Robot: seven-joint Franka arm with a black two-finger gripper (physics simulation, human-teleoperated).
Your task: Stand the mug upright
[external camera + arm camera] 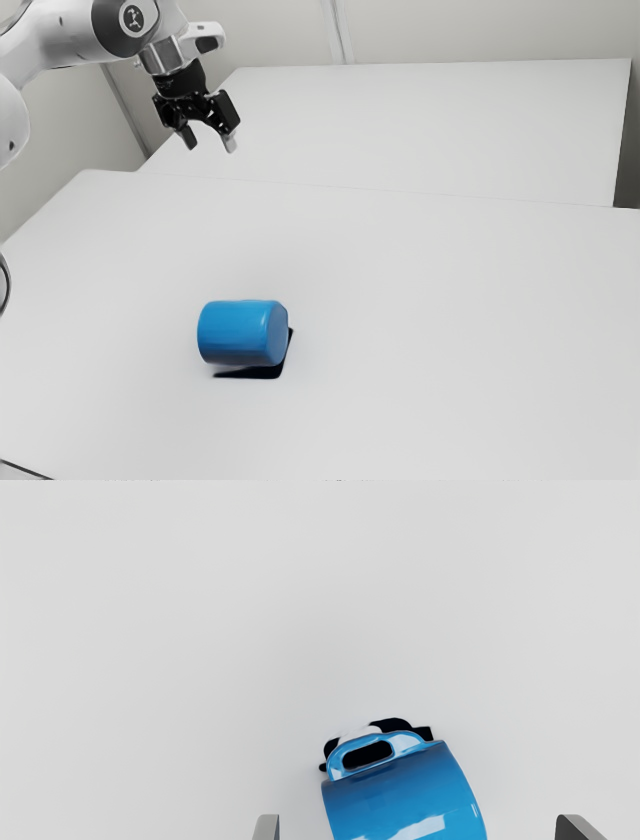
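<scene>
One mug (pixel 240 333) on its side on the counter (pixel 430 330), handle (pixel 335 765) jutting sideways. My end effector (pixel 210 145) wide open, nothing held, above and well apart from it.

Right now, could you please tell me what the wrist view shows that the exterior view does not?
Wrist view: the handle and its opening, on the side of the blue mug.

Exterior view: the mug's flat round end, the white arm and the pale wall behind.

Both: the mug lying on its side on the table, its dark shadow, and the tool's open fingers.
</scene>
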